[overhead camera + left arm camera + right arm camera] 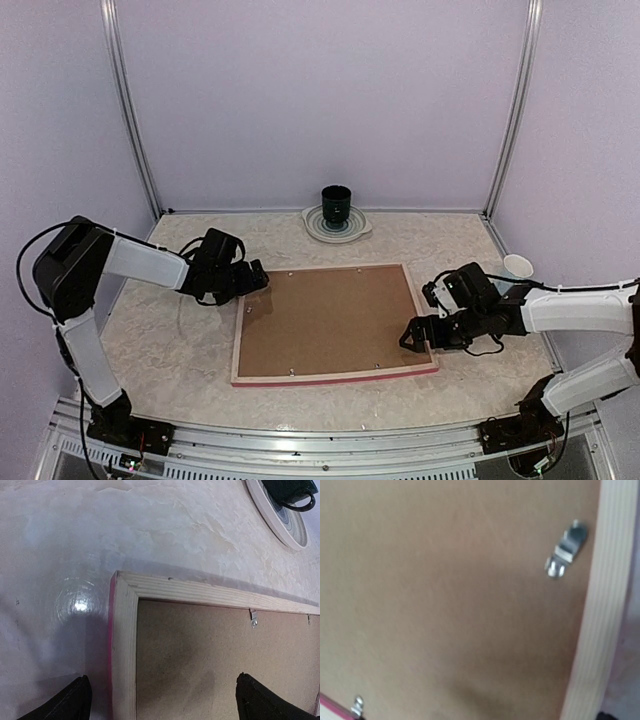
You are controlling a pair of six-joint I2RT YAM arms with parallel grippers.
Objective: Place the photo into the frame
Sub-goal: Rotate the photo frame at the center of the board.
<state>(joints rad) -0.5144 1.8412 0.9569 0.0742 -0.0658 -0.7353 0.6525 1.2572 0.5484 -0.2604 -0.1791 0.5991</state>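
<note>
The left gripper (pixel 258 281) is hanging over the far left corner of the frame (pixel 243 345). Its 2 fingers (pixel 70 702) are standing wide apart and holding nothing. The right gripper (pixel 412 338) is hovering at the frame's right side, near the front corner. Its jaws are spread too, with nothing in them.

The frame is lying face down in the middle of the table (pixel 180 350). Its pale wood back is showing, and a thin line of pink is peeking out along the edges. A brown backing board (pixel 330 318) is sitting inside it, with little metal clips (pixel 565 550) along the rim. The photo is not showing in any view, so I cannot tell where it is.

The frame is looking stiff and fairly light, so it is probably going to slide on the smooth table if pushed. The wood rim is looking like the best place to pinch it. The clips are small and fiddly. The photo is thin paper, so it is likely to bend or crease, and lifting it by its edge seems safest.

Farther back, a black cup (pixel 336 200) is standing on a round plate (pixel 312 228).
</note>
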